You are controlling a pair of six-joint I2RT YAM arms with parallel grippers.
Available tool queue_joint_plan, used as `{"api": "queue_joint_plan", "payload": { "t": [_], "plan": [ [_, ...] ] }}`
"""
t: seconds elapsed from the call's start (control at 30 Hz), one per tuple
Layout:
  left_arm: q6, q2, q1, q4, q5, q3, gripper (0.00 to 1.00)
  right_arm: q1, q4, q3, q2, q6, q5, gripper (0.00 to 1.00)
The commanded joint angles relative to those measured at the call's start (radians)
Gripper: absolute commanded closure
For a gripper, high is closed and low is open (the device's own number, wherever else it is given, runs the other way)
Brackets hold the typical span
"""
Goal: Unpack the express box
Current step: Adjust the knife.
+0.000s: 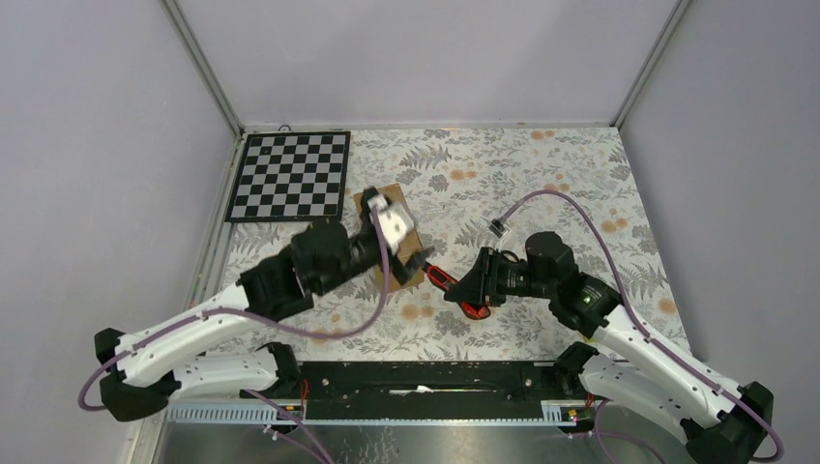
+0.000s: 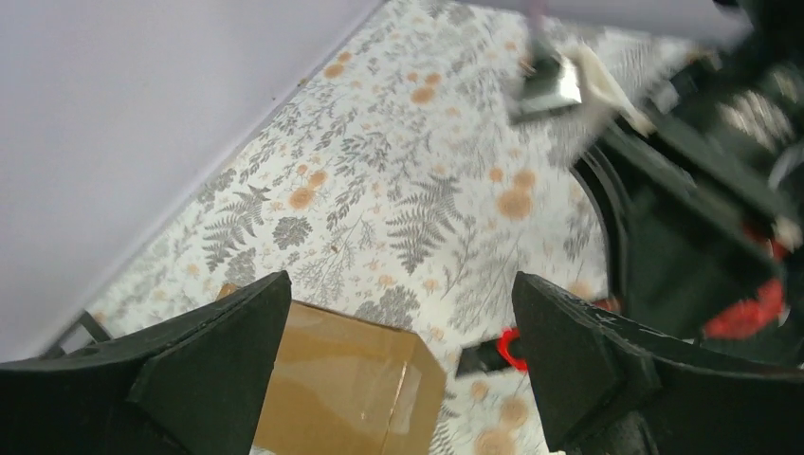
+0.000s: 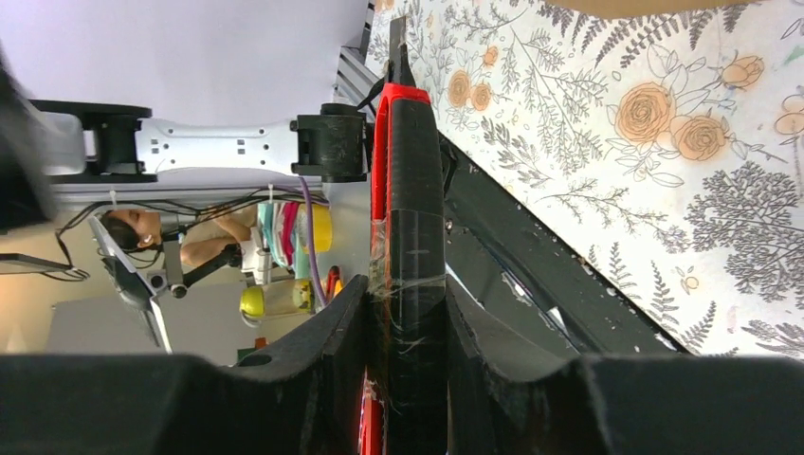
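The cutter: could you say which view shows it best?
Right wrist: the cutter fills the frame, clamped in the right gripper, blade showing. Top view gives only red ends; left wrist, blurred red scraps.

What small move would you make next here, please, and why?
I would probably lower the left gripper and close it on the box to steady it. Its jaws stand wide open over the box, not gripping it, while the right gripper holds the cutter nearby, so a cut seems ready once the box is held.
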Motion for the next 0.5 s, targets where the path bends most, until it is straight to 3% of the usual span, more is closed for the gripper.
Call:
{"api": "queue_joint_plan", "payload": {
  "t": [0.0, 0.1, 0.17, 0.23, 0.33, 0.47],
  "plan": [
    [-0.373, 0.081, 0.177, -0.104, 0.202, 0.221, 0.02, -0.005, 0.000, 0.024, -0.062, -0.076, 0.074, 1.00],
    [-0.619, 0.171, 0.315, -0.248, 0.293, 0.360, 0.04, -0.006, 0.009, 0.035, -0.095, -0.092, 0.125, 1.00],
    [-0.788, 0.220, 0.430, -0.295, 0.462, 0.401, 0.15, -0.005, 0.061, 0.030, -0.108, -0.085, 0.156, 1.00],
    [-0.956, 0.225, 0.540, -0.235, 0.647, 0.358, 0.21, -0.006, 0.117, 0.023, -0.111, -0.081, 0.176, 1.00],
    [-1.144, 0.202, 0.559, -0.095, 0.740, 0.256, 0.21, -0.006, 0.176, 0.019, -0.099, -0.076, 0.188, 1.00],
    [-1.242, 0.167, 0.559, -0.023, 0.764, 0.160, 0.19, -0.006, 0.272, 0.018, -0.097, -0.059, 0.240, 1.00]
  ]
}}
